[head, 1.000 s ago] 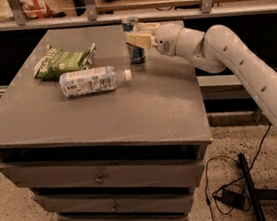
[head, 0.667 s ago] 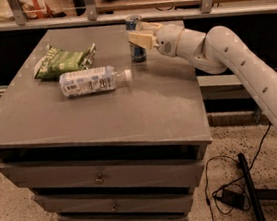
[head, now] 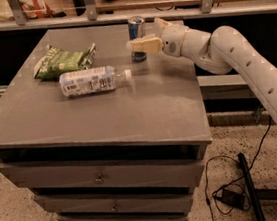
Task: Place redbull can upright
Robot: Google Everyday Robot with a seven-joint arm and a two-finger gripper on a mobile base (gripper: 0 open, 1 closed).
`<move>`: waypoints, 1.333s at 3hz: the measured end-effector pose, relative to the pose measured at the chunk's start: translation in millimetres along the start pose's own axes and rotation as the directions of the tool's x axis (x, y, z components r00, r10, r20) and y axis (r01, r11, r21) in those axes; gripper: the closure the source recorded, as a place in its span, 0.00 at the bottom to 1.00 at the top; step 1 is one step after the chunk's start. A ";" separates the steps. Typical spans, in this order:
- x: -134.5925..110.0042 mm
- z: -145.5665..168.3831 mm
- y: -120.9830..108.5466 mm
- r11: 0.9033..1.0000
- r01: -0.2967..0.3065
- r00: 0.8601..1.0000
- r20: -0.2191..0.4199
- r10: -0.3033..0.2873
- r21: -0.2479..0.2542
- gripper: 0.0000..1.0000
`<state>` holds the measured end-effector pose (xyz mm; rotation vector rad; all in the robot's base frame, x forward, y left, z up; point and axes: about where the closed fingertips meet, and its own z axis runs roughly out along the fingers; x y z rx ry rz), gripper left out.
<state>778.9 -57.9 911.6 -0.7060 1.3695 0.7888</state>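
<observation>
Camera view: slim blue-and-silver metal redbull can (head: pixel 136 29) is standing upright, placing step finishing; white gripper (head: pixel 147 37) is sitting alongside it, grasp impossible to tell; next is calling for a gentle straight retreat.

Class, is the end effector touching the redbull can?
Cannot tell. In the camera view, the end effector crosses in front of the upright redbull can at the table's far edge, and the overlap hides any contact or gap.

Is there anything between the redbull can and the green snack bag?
No. In the camera view, only bare cabinet top separates the redbull can from the green snack bag. The gripper is at the can.
</observation>
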 end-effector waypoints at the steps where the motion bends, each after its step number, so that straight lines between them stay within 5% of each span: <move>1: -7.6 -12.9 -5.6 0.999 0.032 0.999 -0.018 -0.031 0.017 0.00; 3: -14.3 -64.0 -32.7 0.989 0.129 0.984 -0.132 -0.119 0.066 0.00; 4: -13.8 -64.0 -32.9 0.989 0.129 0.984 -0.133 -0.119 0.066 0.00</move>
